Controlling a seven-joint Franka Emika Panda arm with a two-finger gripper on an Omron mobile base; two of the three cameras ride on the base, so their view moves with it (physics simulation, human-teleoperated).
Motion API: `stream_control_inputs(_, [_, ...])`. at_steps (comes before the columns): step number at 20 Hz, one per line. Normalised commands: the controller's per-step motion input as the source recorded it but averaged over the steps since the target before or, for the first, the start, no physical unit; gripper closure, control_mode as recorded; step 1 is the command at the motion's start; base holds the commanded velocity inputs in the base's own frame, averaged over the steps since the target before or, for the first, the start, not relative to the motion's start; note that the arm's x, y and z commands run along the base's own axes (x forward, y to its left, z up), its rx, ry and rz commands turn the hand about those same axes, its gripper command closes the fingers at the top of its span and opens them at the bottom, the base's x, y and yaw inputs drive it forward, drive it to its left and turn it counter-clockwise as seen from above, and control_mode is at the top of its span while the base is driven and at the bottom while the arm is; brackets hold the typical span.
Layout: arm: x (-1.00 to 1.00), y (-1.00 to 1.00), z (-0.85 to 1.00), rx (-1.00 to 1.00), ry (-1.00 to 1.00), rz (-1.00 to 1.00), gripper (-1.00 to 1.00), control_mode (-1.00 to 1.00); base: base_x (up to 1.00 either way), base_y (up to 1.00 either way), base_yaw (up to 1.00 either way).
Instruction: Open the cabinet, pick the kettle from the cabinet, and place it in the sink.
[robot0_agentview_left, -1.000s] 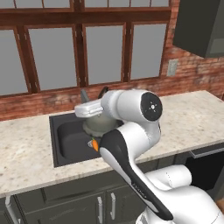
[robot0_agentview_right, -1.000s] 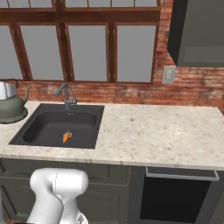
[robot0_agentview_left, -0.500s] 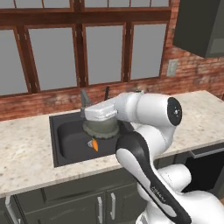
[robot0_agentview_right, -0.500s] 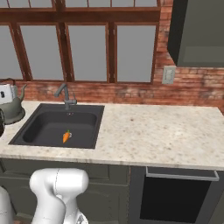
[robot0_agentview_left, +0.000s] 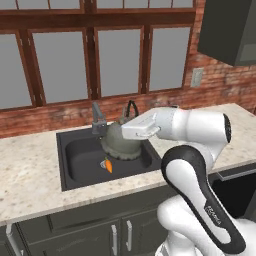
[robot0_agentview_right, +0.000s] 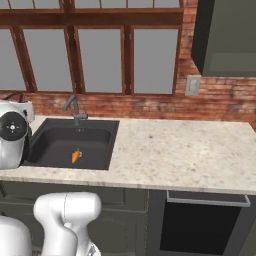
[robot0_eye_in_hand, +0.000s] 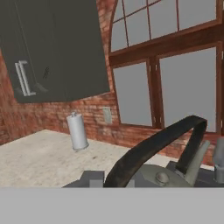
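Brick wall and tall windows run behind a speckled counter, and on my screens the kettle hangs over the left part of the sink, well above the basin, its spout side close to the faucet. I read the gripper as closed on the kettle's thin dark handle: in the left base view the white hand reaches in from the right and meets the handle's arch, and in the hand view that arch sweeps up right in front of the camera, with the grey lid and its knob below it. I cannot see the fingertips themselves. A small orange carrot lies on the sink floor, just under the kettle's left edge in the left base view. Farther out, the wall cabinet hangs at the upper right above the counter, next to a pale wall outlet; in the hand view another cabinet, left of the window, carries long silver bar handles. That same view shows a silver canister on the counter, upright, near the brick wall.
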Motion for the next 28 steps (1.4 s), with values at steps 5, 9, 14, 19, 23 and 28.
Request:
stream_control_inputs(5, [-0.06, -0.39, 0.0, 0.05, 0.04, 0.08, 1.0, -1.0, 0.0, 0.0, 0.0])
stream_control_inputs(9, [-0.01, -0.33, 0.0, 0.0, 0.08, 0.1, 1.0, -1.0, 0.0, 0.0, 0.0])
stream_control_inputs(14, [0.0, -0.3, 0.0, -0.05, 0.19, 0.07, 1.0, -1.0, 0.0, 0.0, 0.0])
stream_control_inputs(19, [-0.01, -0.32, 0.0, -0.06, 0.1, 0.21, 1.0, -1.0, 0.0, 0.0, 0.0])
stream_control_inputs(23, [-0.01, -0.28, -0.07, -0.14, 0.01, 0.24, 1.0, -1.0, 0.0, 0.0, 0.0])
stream_control_inputs(28, [0.0, -0.27, -0.13, -0.14, 0.0, 0.19, 1.0, -1.0, 0.0, 0.0, 0.0])
